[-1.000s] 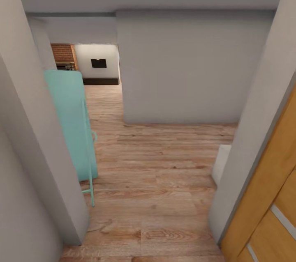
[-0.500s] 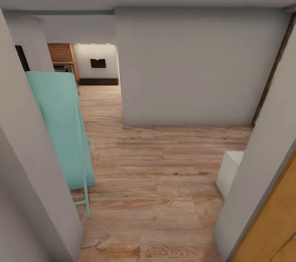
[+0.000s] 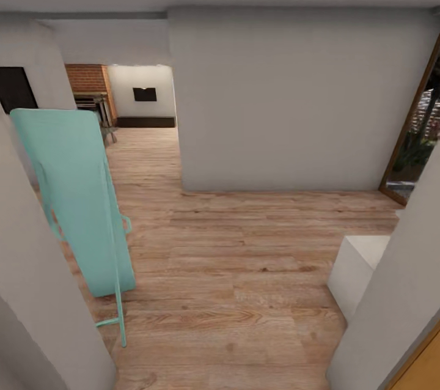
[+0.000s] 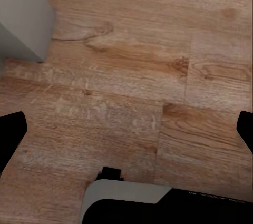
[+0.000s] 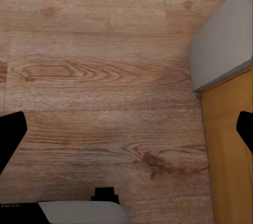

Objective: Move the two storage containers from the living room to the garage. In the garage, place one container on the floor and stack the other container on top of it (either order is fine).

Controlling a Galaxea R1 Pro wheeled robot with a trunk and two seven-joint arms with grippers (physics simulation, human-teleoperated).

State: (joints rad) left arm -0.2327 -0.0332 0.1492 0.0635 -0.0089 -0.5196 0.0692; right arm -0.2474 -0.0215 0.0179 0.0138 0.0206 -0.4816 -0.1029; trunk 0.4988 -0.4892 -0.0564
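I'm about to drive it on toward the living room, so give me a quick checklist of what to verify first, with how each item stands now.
1. Both grippers empty: ok; left gripper and right gripper hang open over bare wood floor.
2. Path ahead free: ok; planks run open to the passage.
3. Left clearance: not ok; the teal folded rack leans close by the wall corner.
4. Right clearance: cannot tell; a white block sits near.
5. Living room in sight: ok; brick fireplace shows.
6. Containers located: cannot tell.

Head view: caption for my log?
Wood-floored hallway, teal folded frame leaning at left, brick fireplace visible in the room beyond.
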